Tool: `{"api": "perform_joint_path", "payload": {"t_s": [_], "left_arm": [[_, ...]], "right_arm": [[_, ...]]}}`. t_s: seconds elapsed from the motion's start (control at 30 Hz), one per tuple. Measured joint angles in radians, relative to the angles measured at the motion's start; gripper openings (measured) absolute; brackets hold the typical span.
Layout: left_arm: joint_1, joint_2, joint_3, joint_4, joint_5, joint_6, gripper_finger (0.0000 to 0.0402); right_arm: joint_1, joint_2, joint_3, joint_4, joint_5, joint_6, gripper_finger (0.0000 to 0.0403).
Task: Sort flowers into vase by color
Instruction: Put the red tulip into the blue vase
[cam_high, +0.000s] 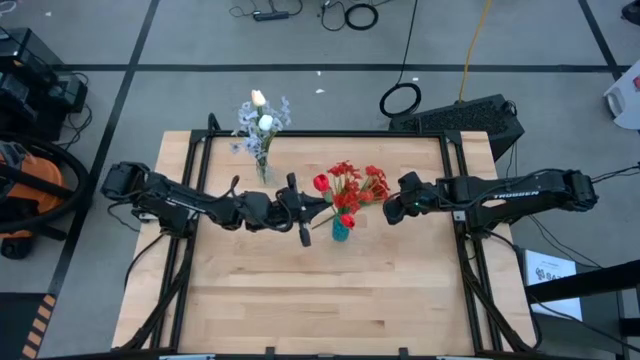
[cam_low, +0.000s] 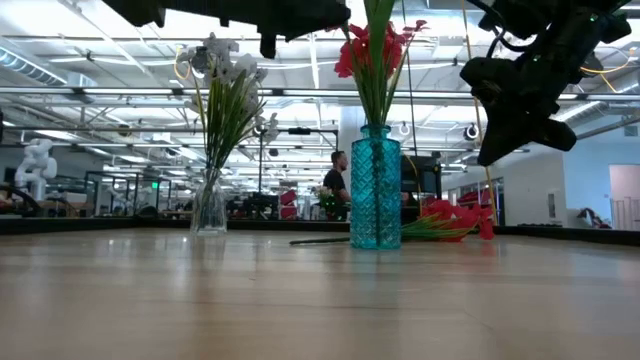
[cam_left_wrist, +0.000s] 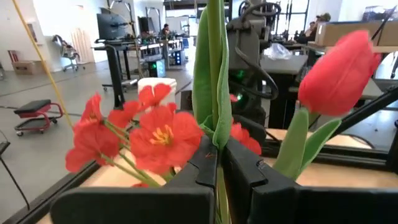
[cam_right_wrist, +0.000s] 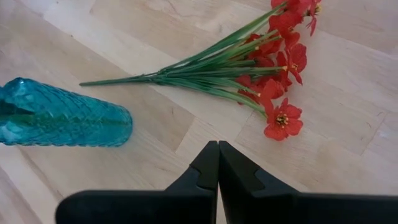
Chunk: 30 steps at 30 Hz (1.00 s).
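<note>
A teal glass vase (cam_high: 340, 230) (cam_low: 375, 190) stands mid-table with red blooms on green stems (cam_low: 372, 60) in it. My left gripper (cam_high: 318, 208) (cam_left_wrist: 219, 163) is well higher than the vase's top, on its left, shut on a green stem. A red tulip (cam_left_wrist: 339, 71) and red open blooms (cam_left_wrist: 149, 134) are close to it. A bunch of red flowers (cam_high: 368, 185) (cam_right_wrist: 249, 68) lies flat on the table behind the vase. My right gripper (cam_high: 388, 210) (cam_right_wrist: 218, 163) hovers shut above the table, right of the vase. A clear vase (cam_high: 263, 165) (cam_low: 208, 205) holds white and pale bluish sprigs. My left gripper pinches a green stem with a long leaf (cam_left_wrist: 216, 140) between its two fingers. The fingers come level from the table's left and lie across the stem. The stem stands upright; its lower end is hidden below the fingers.
A black frame rail (cam_high: 330, 136) runs along the table's far edge, with rails down both sides. Bare wood (cam_high: 320, 300) fills the near half of the table. Beyond the table are cables, a power strip and an orange vacuum (cam_high: 25, 190) on the floor.
</note>
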<state>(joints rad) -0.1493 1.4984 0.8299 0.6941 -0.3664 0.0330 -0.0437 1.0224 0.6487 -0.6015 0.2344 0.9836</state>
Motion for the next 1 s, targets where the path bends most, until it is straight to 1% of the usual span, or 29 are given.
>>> {"api": "perform_joint_path", "payload": {"t_s": [0.2, 0.27, 0.43, 0.67, 0.8, 0.9, 1.0], "left_arm": [[-0.001, 0.066, 0.000, 0.001, 0.003, 0.000, 0.0013], [-0.002, 0.091, 0.000, 0.002, 0.004, 0.000, 0.0013], [-0.005, 0.137, 0.000, 0.003, 0.004, -0.001, 0.0013], [-0.008, 0.170, 0.001, 0.016, 0.004, -0.002, 0.0014], [-0.010, 0.171, 0.001, 0.015, 0.004, -0.025, 0.0031], [-0.010, 0.171, 0.001, 0.003, 0.004, -0.091, 0.0054], [-0.010, 0.175, -0.001, -0.056, 0.004, -0.125, 0.0082]], "right_arm": [[0.019, -0.002, 0.000, 0.057, -0.009, -0.001, 0.0002], [0.029, -0.004, 0.000, 0.077, -0.027, -0.001, 0.0002], [0.059, -0.004, 0.000, 0.075, -0.060, 0.000, 0.0002], [0.106, -0.004, 0.000, 0.074, -0.060, 0.000, 0.0002], [0.128, -0.004, 0.000, 0.074, -0.060, 0.000, 0.0002], [0.139, -0.004, 0.000, 0.074, -0.060, 0.000, 0.0002], [0.144, -0.004, 0.000, 0.074, -0.059, 0.000, 0.0002]]}}
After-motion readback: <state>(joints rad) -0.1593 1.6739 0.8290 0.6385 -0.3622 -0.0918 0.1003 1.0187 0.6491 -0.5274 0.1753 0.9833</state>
